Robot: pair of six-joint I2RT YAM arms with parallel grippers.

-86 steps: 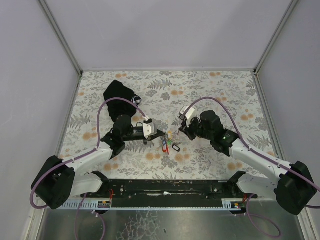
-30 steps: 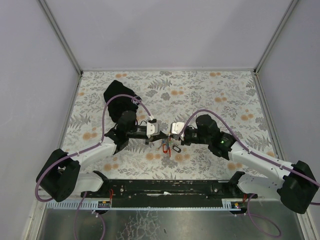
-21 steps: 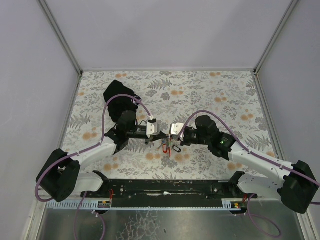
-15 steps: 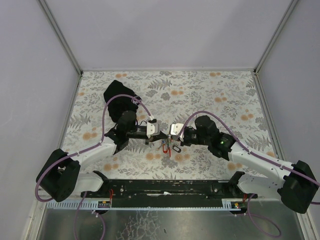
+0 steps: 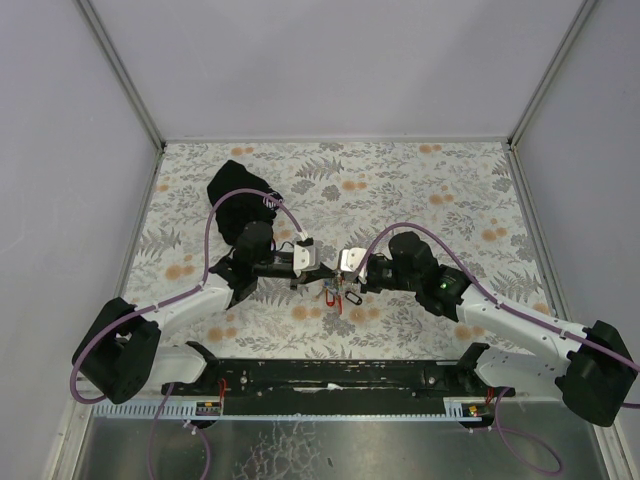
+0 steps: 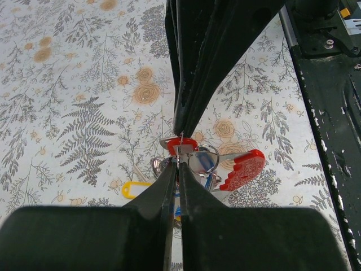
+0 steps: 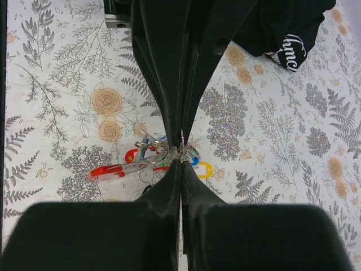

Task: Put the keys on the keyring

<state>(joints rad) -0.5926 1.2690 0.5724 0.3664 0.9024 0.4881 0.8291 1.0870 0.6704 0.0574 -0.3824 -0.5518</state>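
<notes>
The keys (image 5: 341,297) are a small bunch with coloured tags hanging above the flowered cloth, between the two arms. In the left wrist view I see a red key-shaped piece (image 6: 243,168), a yellow tag (image 6: 134,189) and a wire keyring (image 6: 204,160). My left gripper (image 5: 328,276) (image 6: 178,162) and right gripper (image 5: 343,279) (image 7: 181,161) meet tip to tip just above the bunch. Both are shut. A thin metal ring stands edge-on (image 7: 181,138) between the two sets of tips, and each seems pinched on it. The bunch below is partly hidden by the fingers.
A black cloth pouch (image 5: 240,190) (image 7: 285,22) with a white logo lies at the back left, behind my left arm. The black mounting rail (image 5: 330,375) (image 6: 330,90) runs along the near edge. Grey walls close in the cloth on three sides.
About three seconds ago the grippers stood apart on either side of the keys. They have since closed in over the bunch. In the last second the right gripper crept slightly left; both stayed shut.
</notes>
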